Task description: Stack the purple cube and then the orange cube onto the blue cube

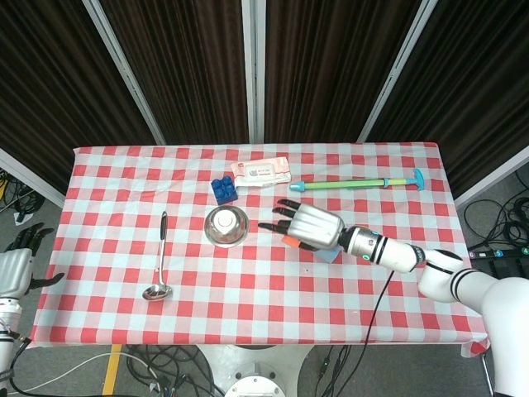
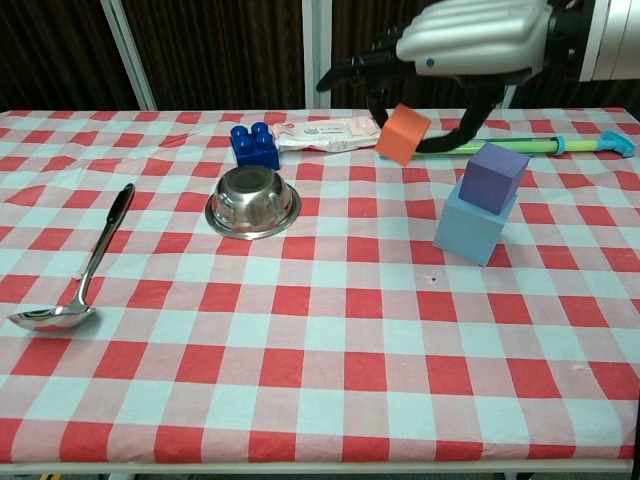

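Note:
My right hand (image 2: 470,38) hangs high above the table and holds the orange cube (image 2: 403,133) between thumb and fingers, tilted, in the air. The cube hovers up and to the left of the stack. In that stack the purple cube (image 2: 493,177) sits on the blue cube (image 2: 470,229), turned a little askew. From the head view, my right hand (image 1: 307,225) covers most of the stack; only a corner of the blue cube (image 1: 330,255) and an edge of the orange cube (image 1: 290,241) show. My left hand (image 1: 18,263) stays off the table's left edge, fingers apart, holding nothing.
A steel bowl (image 2: 252,203) stands left of the stack, with a blue toy brick (image 2: 254,146) and a wipes pack (image 2: 328,132) behind it. A green and blue rod (image 2: 510,148) lies at the back right. A ladle (image 2: 80,275) lies at the left.

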Tool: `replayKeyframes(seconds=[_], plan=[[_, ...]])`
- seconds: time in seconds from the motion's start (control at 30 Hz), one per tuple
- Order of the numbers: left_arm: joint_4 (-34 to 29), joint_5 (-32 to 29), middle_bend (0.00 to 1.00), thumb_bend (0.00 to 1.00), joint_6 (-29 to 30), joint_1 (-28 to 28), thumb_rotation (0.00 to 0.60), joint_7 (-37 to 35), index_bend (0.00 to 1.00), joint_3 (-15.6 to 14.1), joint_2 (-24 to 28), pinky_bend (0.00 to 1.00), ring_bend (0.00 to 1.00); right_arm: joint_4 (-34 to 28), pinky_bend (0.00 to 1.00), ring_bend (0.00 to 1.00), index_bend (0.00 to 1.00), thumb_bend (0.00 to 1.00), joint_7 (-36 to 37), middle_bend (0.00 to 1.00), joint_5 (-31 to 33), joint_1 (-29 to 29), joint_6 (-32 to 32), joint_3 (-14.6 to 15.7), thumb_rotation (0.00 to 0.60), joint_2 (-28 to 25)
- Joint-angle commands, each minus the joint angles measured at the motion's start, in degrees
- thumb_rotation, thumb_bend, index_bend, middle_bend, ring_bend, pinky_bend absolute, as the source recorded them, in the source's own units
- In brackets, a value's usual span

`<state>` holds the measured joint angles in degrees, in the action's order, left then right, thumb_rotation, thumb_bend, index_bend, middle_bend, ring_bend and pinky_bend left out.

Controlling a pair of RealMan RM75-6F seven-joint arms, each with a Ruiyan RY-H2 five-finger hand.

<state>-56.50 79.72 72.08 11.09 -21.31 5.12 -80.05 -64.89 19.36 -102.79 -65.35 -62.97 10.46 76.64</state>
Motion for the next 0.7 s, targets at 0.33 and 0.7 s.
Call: replayKeyframes(seconds=[0.33,0.7], plan=[[-1.1,0.5,0.21,0.08,0.0,0.1,0.600,-1.2,0.24,-0.3,0.7,0.26,0.12,-18.0,0.13,0.15,0.05,0.25,-12.0,0.48,12.7,-1.9,18.9,-7.1,0.600,-13.6],[-1.3,0.6,0.21,0.09,0.4,0.0,0.600,-0.9,0.24,-0.4,0.7,0.26,0.12,-22.8,0.13,0.15,0.05,0.25,-8.2,0.48,13.5,0.1,24.5,-7.0,0.600,-18.9]])
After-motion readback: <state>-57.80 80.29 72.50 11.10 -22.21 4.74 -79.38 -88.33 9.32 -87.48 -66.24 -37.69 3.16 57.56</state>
